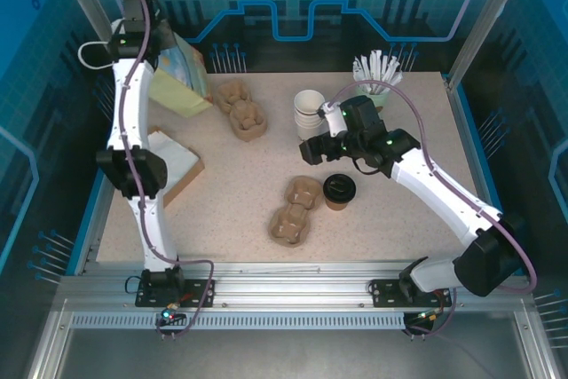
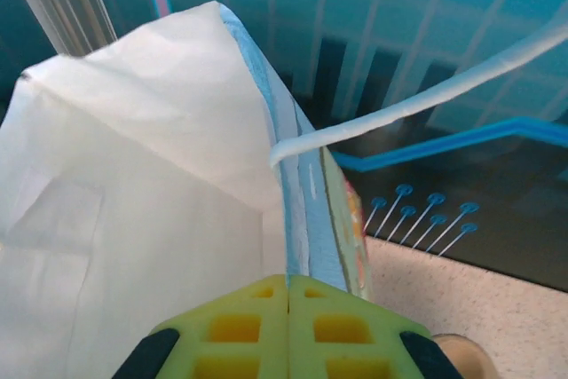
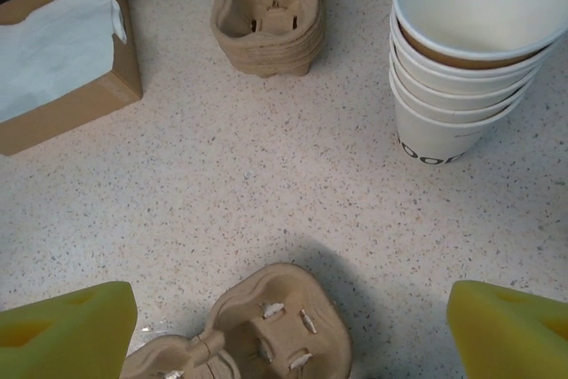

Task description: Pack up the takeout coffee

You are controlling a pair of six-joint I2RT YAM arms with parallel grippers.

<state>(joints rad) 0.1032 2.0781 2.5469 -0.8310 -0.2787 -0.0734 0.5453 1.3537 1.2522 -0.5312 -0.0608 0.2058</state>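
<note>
- The coffee cup (image 1: 339,191) stands mid-tabletop (image 1: 231,193), just right of a cup carrier (image 1: 295,210); the white cups (image 1: 308,113) are stacked farther back.
- My right pincer (image 3: 293,330) hangs wide open between the white cups and the carrier.
- My left pincer (image 2: 288,312) is clamped on a paper bag (image 2: 133,219) at the far left.
- The print on the bottom white cup is cut off, so I can't read it.

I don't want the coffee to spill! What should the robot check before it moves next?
1. Coffee upright, lid on: ok.
2. Right pincer open: ok.
3. Right pincer over the coffee: not ok, it hangs between the carrier and the cups.
4. Left pincer shut on the bag: ok.
5. Bag open wide enough: cannot tell.
</note>
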